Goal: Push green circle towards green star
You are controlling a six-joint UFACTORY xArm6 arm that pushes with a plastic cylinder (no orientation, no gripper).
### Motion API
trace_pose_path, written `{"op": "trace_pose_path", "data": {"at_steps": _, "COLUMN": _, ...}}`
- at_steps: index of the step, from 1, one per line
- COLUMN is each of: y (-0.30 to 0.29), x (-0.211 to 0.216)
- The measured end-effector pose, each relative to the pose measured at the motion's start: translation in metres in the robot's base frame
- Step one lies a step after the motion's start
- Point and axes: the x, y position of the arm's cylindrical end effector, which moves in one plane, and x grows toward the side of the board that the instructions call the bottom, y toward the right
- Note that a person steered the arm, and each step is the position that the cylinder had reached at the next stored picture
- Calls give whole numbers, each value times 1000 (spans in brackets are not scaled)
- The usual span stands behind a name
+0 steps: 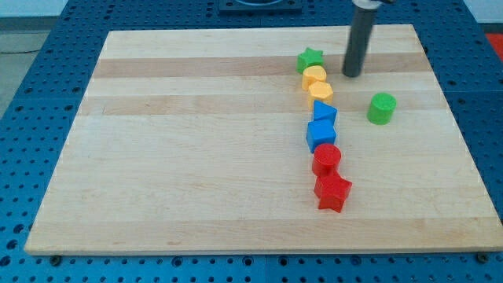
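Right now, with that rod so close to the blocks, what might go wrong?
My tip stands between the green star and the green circle, not behind the circle, so a careless move could likely shove it away. Going around, I might clip the yellow blocks beside the star. An off-centre push could also send the circle sideways.

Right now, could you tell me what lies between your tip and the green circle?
Nothing: the camera view shows bare board between my tip and the green circle.
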Motion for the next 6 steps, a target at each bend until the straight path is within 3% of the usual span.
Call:
{"op": "trace_pose_path", "data": {"at_steps": 2, "y": 93, "x": 52}}
{"op": "trace_pose_path", "data": {"at_steps": 3, "y": 89, "x": 92}}
{"op": "trace_pose_path", "data": {"at_steps": 6, "y": 21, "x": 101}}
